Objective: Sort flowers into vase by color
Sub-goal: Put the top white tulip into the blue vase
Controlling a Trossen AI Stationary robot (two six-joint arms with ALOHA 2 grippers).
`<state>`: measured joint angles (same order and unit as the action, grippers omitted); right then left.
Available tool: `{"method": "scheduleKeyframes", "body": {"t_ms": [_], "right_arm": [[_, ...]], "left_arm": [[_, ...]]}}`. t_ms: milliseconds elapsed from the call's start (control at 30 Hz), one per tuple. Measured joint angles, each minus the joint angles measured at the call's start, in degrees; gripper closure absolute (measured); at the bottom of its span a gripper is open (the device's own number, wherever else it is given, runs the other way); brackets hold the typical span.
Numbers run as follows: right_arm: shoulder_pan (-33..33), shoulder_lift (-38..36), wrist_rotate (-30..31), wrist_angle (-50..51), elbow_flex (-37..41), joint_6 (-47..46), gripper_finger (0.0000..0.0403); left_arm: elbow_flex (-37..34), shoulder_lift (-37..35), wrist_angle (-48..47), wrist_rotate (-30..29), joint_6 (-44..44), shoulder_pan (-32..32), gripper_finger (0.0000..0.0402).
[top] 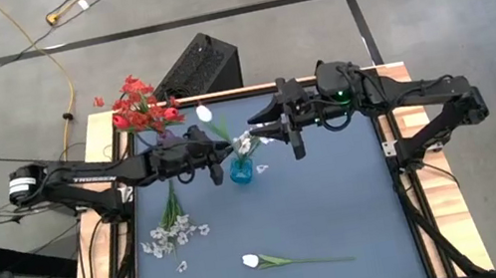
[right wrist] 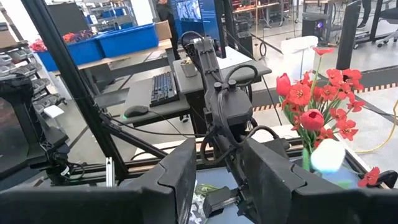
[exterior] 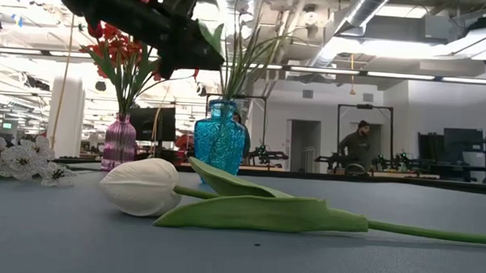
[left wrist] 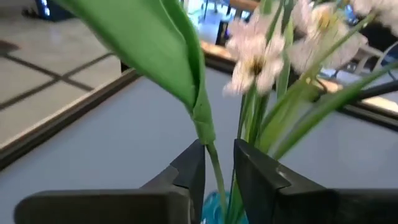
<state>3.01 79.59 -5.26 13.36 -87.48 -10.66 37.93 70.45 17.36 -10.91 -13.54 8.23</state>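
A blue vase (top: 241, 171) (exterior: 220, 140) holds white blossoms (left wrist: 255, 53) and a white tulip whose bud (top: 204, 113) leans toward the far edge. My left gripper (top: 218, 161) (left wrist: 217, 158) is just above the vase mouth, open, with the tulip's thin stem (left wrist: 216, 168) between its fingers. Red flowers (top: 141, 104) (right wrist: 317, 102) stand in a purple vase (exterior: 119, 142) at the far left. A white blossom spray (top: 175, 234) and a white tulip (top: 250, 260) (exterior: 140, 186) lie flat on the table. My right gripper (top: 261, 125) (right wrist: 214, 162) hangs open, high, right of the blue vase, with nothing in it. My left gripper has the white tulip's stem (left wrist: 211, 155) between its parted fingers, just under the leaf. The fingers come almost level from the table's left and lie across the stem. The stem runs close to one finger (left wrist: 194, 169); I cannot tell whether it touches. The stem's foot is in the blue vase.
A black box (top: 201, 66) sits beyond the table's far edge. One red flower (top: 98, 101) in the purple vase stands taller than the rest. The table's right half (top: 338, 195) is bare mat but for the lying tulip's stem. A person (exterior: 358, 144) stands far off in the room.
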Motion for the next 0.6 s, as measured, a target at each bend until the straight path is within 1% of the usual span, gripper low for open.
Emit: {"method": "scheduleKeyframes", "body": {"t_ms": [100, 333, 467, 600], "right_arm": [[0.02, -0.05, 0.00, -0.03, 0.00, 0.01, 0.0242], [0.04, -0.17, -0.56, -0.06, 0.00, 0.02, 0.0242], [0.02, -0.20, -0.94, -0.10, 0.00, 0.04, 0.0242], [0.02, -0.20, -0.96, 2.36, -1.96, 0.50, 0.0242]], "left_arm": [[0.71, -1.67, -4.89, 0.94, -1.08, 0.01, 0.0315], [3.92, -6.03, -18.44, 7.81, -1.71, 0.02, 0.0308], [7.23, -7.77, -29.62, 13.33, -0.72, 0.01, 0.0307], [11.16, -9.08, -41.12, 15.40, -0.62, -0.07, 0.0307]]}}
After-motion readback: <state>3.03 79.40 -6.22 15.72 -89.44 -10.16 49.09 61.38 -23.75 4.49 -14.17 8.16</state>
